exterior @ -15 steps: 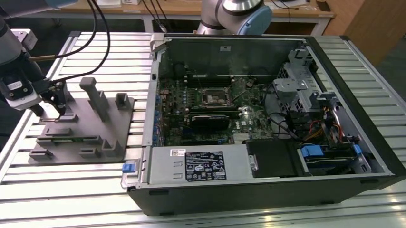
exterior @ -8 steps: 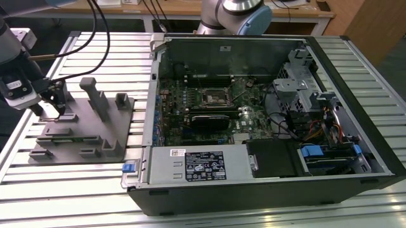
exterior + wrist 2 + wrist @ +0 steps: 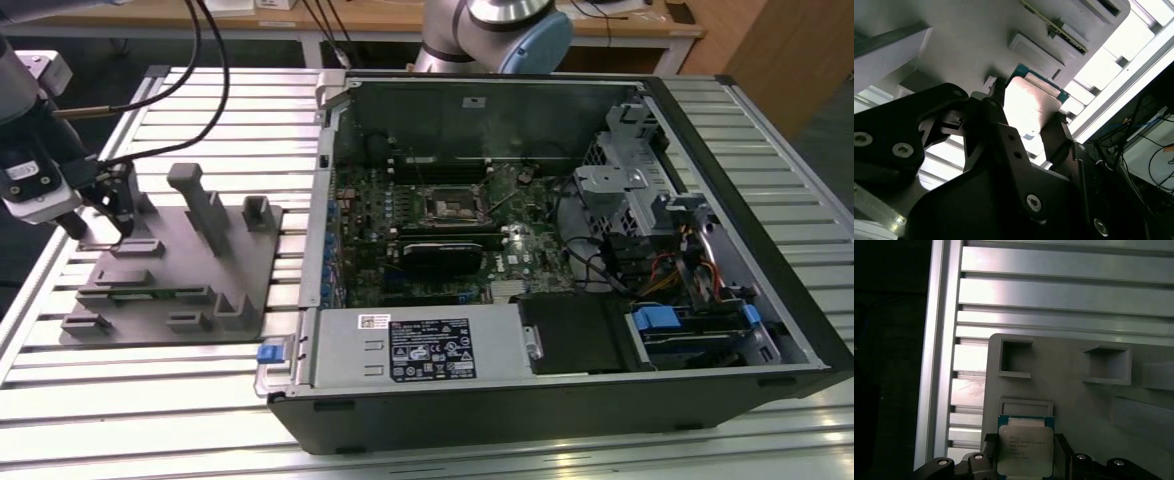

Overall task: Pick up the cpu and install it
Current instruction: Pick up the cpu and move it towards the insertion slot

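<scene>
Starting at the gripper [image 3: 104, 215], at nine o'clock in the exterior view: closed on the cpu [image 3: 1021, 452], with two dark fingers [image 3: 1061, 455] pressed against two opposite edges of it, as seen in both wrist views. One cpu only, silvery top facing up, with a thin green rim. It is raised a little off the grey fixture. Just beside the cpu, in the first wrist view, one shallow rectangular recess [image 3: 1026, 407], and farther on two square open-sided holders standing up from the same fixture.

Going outward in the exterior view: three upright grey blocks [image 3: 211, 215] on the fixture at three o'clock of the gripper, and one thin green board [image 3: 150, 293] lying in a long slot at six o'clock of it. Under all this, one slatted aluminium table [image 3: 134, 410].

At three o'clock of the fixture, just beside it, one open computer case [image 3: 801, 300]. Inside:
- one motherboard [image 3: 387, 250]
- one black square socket [image 3: 449, 205], well apart from the cpu
- one black oblong part [image 3: 447, 255] at six o'clock of the socket
- one labelled metal box [image 3: 414, 345] at six o'clock in the case
- one grey metal cage [image 3: 627, 180] at three o'clock
- a bundle of coloured cables [image 3: 687, 265]

Counting also three blue tabs [image 3: 658, 322]. At twelve o'clock, the arm base [image 3: 507, 30].
</scene>
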Controlling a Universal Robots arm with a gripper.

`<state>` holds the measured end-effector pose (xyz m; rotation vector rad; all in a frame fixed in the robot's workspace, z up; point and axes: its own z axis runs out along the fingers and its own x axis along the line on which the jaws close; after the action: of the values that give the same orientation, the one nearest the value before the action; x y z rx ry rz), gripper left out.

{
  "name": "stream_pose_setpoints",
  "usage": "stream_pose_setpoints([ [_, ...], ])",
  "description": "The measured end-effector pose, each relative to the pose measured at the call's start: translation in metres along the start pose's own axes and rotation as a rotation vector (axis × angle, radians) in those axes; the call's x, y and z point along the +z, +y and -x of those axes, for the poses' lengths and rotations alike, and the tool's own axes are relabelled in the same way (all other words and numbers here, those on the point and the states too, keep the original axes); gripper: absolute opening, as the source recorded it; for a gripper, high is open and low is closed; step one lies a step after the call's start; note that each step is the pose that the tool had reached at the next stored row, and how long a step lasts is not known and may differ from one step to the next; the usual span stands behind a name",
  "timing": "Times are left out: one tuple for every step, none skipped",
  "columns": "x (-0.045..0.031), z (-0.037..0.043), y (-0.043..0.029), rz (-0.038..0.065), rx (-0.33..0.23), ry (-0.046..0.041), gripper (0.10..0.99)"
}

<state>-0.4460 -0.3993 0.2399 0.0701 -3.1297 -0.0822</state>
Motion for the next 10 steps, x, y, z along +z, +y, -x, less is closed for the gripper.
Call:
stream_pose_setpoints([
  [-0.0012,0.0,0.0001,0.0,0.0,0.0,0.541],
  [-0.0025,0.0,0.0002,0.0,0.0,0.0,0.541],
  [-0.004,0.0,0.0003,0.0,0.0,0.0,0.541],
  [-0.0057,0.0,0.0004,0.0,0.0,0.0001,0.541],
  [-0.0072,-0.0001,0.0005,0.0,0.0,-0.0001,0.541],
  [-0.0087,-0.0001,0.0006,0.0,0.0,0.0,0.541],
  [-0.0102,-0.0001,0.0007,0.0,0.0,0.0001,0.541],
  [-0.0115,-0.0001,0.0008,0.0,0.0,0.0,0.541],
  [-0.0128,-0.0001,0.0009,0.0,0.0,0.0,0.541],
  [-0.014,-0.0001,0.001,0.0,0.0,0.0001,0.541],
])
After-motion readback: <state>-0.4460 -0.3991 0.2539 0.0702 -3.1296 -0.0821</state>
